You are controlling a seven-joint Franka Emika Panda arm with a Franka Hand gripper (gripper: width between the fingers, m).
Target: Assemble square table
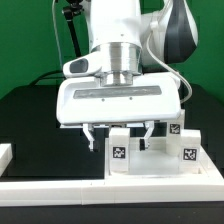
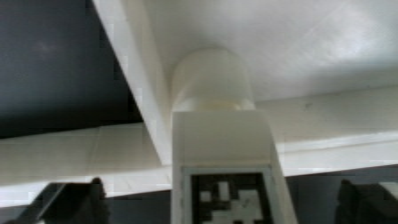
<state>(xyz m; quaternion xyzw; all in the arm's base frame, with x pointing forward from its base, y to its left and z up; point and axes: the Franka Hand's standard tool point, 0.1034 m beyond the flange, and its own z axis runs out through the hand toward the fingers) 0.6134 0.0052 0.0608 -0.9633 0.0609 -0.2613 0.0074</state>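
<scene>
The pincer (image 1: 121,132) hung low over the tabletop (image 1: 150,162), fingers spread wide and gripping nothing. Directly below it, between the fingers, a tagged leg (image 1: 119,150) stood upright in the tabletop; two more legs (image 1: 186,147) stood to the exterior view's right.

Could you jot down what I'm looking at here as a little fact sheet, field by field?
Machine: white arm, gripper pointing down over the work
Workpiece: square tabletop, white, lying on the black table
Upright parts: tagged legs; one leg below the gripper, another leg at the exterior view's right
Wrist view: the leg between the fingertips, standing at a rounded corner socket
Grip: the fingers do not touch the leg
</scene>
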